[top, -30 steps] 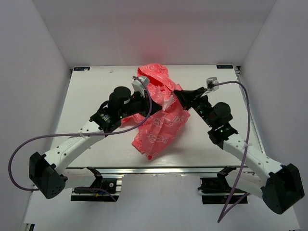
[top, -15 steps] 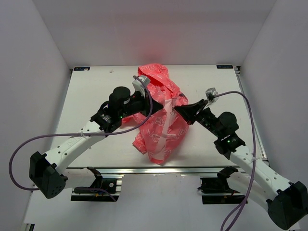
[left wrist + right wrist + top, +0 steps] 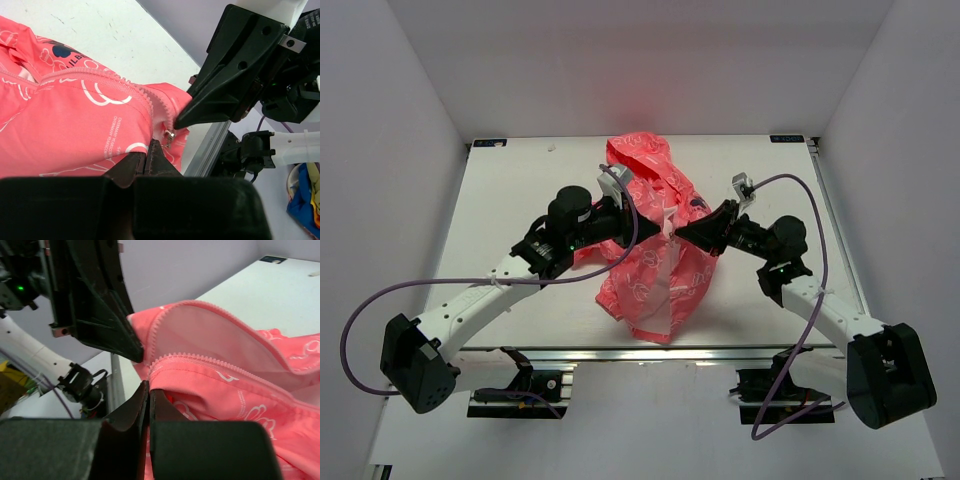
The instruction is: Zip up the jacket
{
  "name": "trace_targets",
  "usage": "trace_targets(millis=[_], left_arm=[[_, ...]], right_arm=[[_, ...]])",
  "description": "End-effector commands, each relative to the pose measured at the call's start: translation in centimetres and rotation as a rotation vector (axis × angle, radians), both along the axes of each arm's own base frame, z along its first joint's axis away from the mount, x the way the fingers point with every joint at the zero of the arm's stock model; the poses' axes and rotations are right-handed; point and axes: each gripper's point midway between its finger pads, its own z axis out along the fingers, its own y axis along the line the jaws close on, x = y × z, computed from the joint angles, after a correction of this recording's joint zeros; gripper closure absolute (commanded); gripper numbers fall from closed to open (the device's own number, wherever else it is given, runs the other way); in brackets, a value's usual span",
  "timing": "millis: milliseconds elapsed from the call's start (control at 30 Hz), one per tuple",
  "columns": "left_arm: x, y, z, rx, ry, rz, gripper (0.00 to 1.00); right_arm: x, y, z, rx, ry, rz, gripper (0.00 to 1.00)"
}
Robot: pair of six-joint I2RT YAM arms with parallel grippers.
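Coral jacket (image 3: 655,270) bunched mid-table (image 3: 520,190) between the arms, zipper undone. Left gripper (image 3: 150,150) pinched tight on hem by zipper slider (image 3: 170,135), right gripper (image 3: 148,390) clamped on opposite teeth edge. Best to keep both edges taut and aligned, then seat the pin before pulling. Tub (image 3: 306,186) off the table holds blue/yellow cloth, partly seen

Both arms extend from their bases at the near edge toward the middle of the scene. The left arm (image 3: 485,290) angles far and right. The right arm (image 3: 825,305) angles far and left, bent at the elbow. The left gripper (image 3: 650,224) and the right gripper (image 3: 678,234) face each other tip to tip, just apart. Both sets of jaws are closed, each pinching an edge of the jacket (image 3: 655,285).
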Motion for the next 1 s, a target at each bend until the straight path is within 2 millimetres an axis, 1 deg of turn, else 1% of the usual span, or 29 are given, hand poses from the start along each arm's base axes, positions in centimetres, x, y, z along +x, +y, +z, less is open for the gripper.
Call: trace_targets(millis=[0,167,433,633,767,967], left_arm=[[-0.7,0.2,1.7,-0.049,-0.029,-0.021,1.00],[-0.8,-0.5,1.7,-0.084,-0.019,-0.044,1.00],[-2.2,-1.1,3.0,-0.153,-0.036,-0.126,1.00],[-2.9,-1.1,3.0,-0.170,-0.021,-0.151,1.00],[-2.9,-1.1,2.8,-0.174,-0.012,-0.149,1.00],[-2.8,-1.1,2.9,-0.187,0.003,-0.134,1.00]], right_arm=[[-2.0,0.1,3.5,0.061,-0.143,0.102,1.00],[-1.9,-0.2,3.5,0.061,-0.135,0.094,1.00],[-1.4,-0.1,3.4,0.094,-0.095,0.098,1.00],[-1.4,0.1,3.4,0.108,-0.091,0.126,1.00],[-1.7,0.1,3.6,0.107,-0.107,0.132,1.00],[-1.8,0.0,3.1,0.098,-0.096,0.136,1.00]])
